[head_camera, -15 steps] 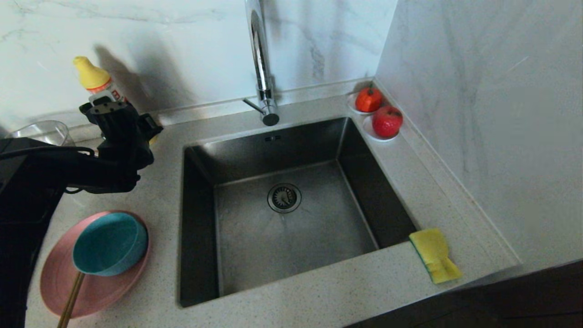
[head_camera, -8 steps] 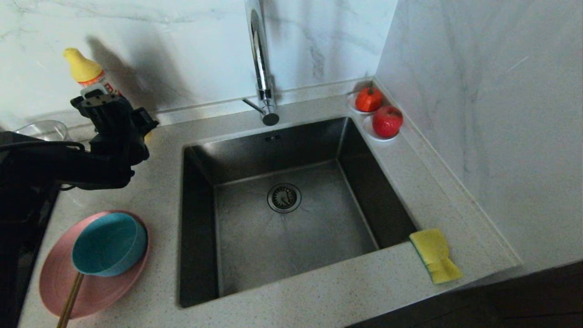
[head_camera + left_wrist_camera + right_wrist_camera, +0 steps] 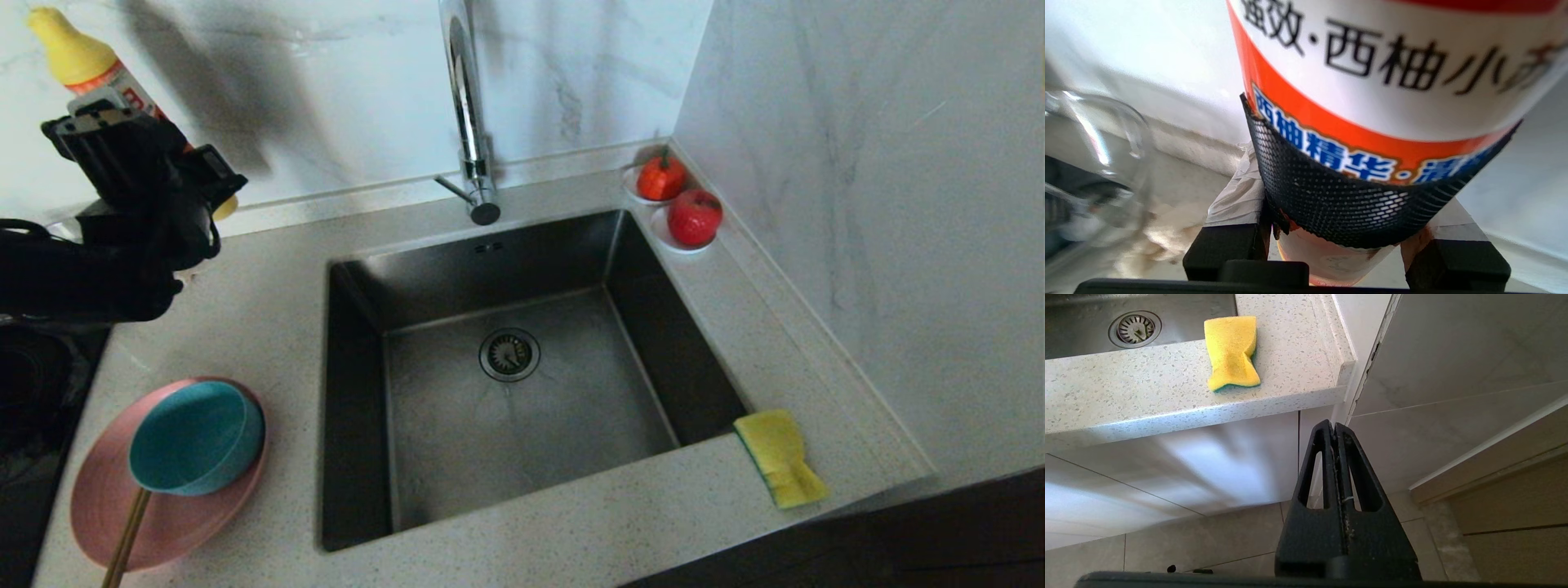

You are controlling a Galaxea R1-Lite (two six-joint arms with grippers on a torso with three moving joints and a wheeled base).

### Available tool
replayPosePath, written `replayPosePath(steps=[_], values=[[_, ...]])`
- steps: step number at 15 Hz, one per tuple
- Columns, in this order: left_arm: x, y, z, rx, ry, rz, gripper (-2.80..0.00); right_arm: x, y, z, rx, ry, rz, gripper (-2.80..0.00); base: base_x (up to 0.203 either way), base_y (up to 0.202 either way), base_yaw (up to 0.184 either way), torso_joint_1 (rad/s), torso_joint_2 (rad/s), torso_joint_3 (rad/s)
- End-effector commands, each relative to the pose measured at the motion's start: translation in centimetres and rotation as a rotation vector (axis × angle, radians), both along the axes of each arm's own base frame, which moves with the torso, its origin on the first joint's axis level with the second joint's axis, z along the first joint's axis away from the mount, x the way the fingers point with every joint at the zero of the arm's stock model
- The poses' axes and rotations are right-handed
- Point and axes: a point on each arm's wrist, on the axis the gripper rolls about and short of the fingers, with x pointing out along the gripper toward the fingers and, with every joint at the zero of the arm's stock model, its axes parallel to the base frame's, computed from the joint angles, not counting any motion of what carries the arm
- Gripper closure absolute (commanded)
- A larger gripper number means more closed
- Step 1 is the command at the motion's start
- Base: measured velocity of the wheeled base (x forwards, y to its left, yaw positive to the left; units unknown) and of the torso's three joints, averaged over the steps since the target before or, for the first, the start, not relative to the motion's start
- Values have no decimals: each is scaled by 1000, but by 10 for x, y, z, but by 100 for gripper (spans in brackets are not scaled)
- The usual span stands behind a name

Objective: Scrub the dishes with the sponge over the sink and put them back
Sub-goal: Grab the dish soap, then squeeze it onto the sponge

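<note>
My left gripper is shut on a detergent bottle with a yellow cap and holds it in the air at the far left, above the counter. In the left wrist view the bottle's orange and white label fills the space between the taped fingers, and a black mesh sleeve wraps its lower part. The pink plate lies near left, with the teal bowl and the chopsticks on it. The yellow sponge lies right of the sink. My right gripper hangs shut below the counter edge.
A tall chrome tap rises behind the basin, and the drain strainer sits in its floor. Two saucers with red fruit stand in the back right corner. A clear glass jug stands beside the bottle. Marble walls close the back and right.
My left gripper has risen and drawn to the left with the detergent bottle in it, well off the counter. The dishes, the sponge and the right arm have not moved.
</note>
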Motion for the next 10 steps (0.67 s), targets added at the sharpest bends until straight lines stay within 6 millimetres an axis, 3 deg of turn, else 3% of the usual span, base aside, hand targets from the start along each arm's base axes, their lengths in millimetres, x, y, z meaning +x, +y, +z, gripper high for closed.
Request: replayPosePath(steps=[1, 10], values=[[-38, -7, 37, 4, -59, -12, 0, 0, 0, 0, -1, 1, 0, 0, 0, 0, 0, 0, 0, 0], [-150, -35, 103, 55, -31, -133, 0, 0, 0, 0, -1, 1, 0, 0, 0, 0, 0, 0, 0, 0]])
